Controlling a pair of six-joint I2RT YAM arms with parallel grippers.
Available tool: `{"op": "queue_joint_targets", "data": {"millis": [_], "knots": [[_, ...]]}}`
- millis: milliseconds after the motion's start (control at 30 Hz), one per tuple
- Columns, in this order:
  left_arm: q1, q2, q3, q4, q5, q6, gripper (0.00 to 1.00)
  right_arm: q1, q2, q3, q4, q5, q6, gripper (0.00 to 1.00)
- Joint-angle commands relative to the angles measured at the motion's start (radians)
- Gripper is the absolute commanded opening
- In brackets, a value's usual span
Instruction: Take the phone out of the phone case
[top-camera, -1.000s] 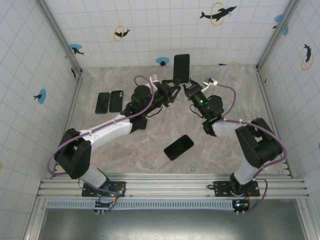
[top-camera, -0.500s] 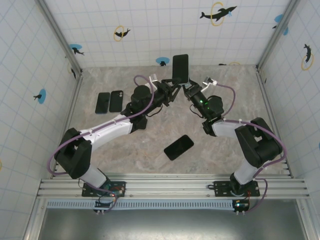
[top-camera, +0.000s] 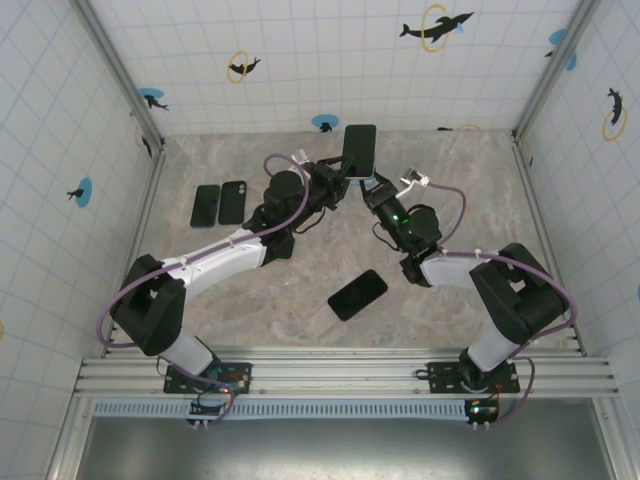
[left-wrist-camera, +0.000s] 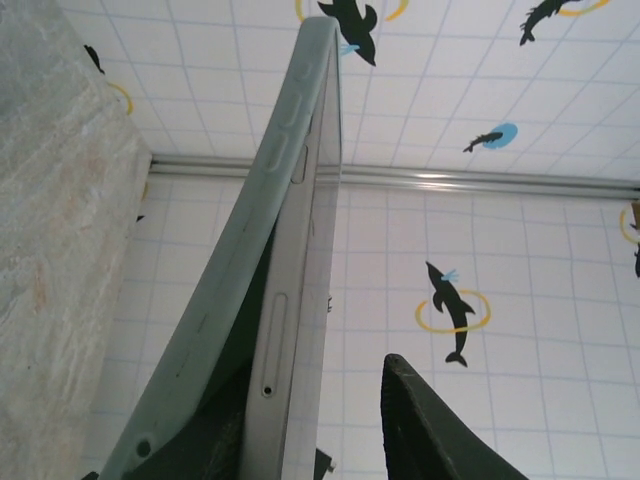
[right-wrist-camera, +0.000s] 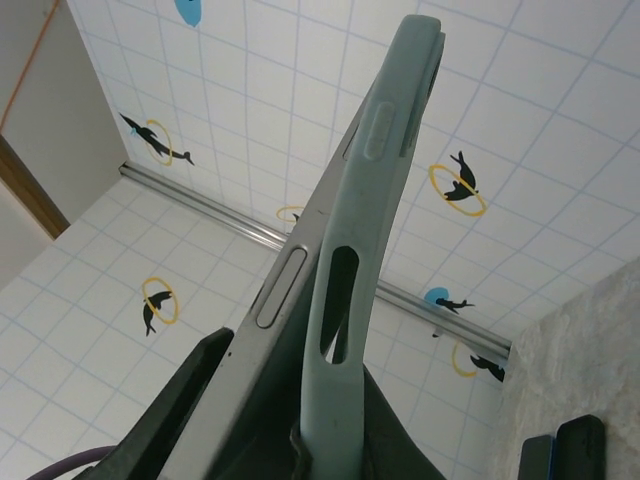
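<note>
The phone (top-camera: 358, 150) stands upright above the back of the table, held between both arms. In the left wrist view its silver edge (left-wrist-camera: 295, 330) has come away from the grey-green phone case (left-wrist-camera: 240, 260), which bows off to the left. My left gripper (top-camera: 335, 183) is open around the phone's lower end (left-wrist-camera: 310, 420); its right finger (left-wrist-camera: 430, 430) stands apart from the screen side. My right gripper (top-camera: 373, 190) is shut on the phone case (right-wrist-camera: 365, 250) at its bottom, with the phone (right-wrist-camera: 270, 340) peeling off beside it.
Two dark phones (top-camera: 206, 205) (top-camera: 232, 201) lie side by side at the left of the marble table (top-camera: 450, 290). Another black phone (top-camera: 357, 294) lies in the front middle. Tiled walls with dolphin marks close in three sides.
The phone has come slightly nearer with the right gripper. My left gripper's jaws have narrowed. The right arm has shifted left and bent closer.
</note>
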Motion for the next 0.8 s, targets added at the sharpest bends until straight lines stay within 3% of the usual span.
{"op": "queue_joint_targets", "data": {"millis": [0,67,500,767], "knots": [[-0.012,0.012,0.024,0.036,-0.045,-0.04,0.29,0.035,-0.044,-0.003,0.083,0.014,-0.045,0.0],[-0.013,0.022,0.04,0.036,-0.037,-0.042,0.29,0.04,-0.045,0.004,0.059,0.015,-0.051,0.0],[-0.023,0.017,0.071,0.041,-0.008,-0.026,0.01,0.04,-0.048,-0.001,-0.057,0.062,-0.08,0.0],[-0.005,-0.013,0.084,0.012,0.018,0.023,0.0,0.02,-0.034,-0.028,-0.138,0.068,-0.126,0.0]]}}
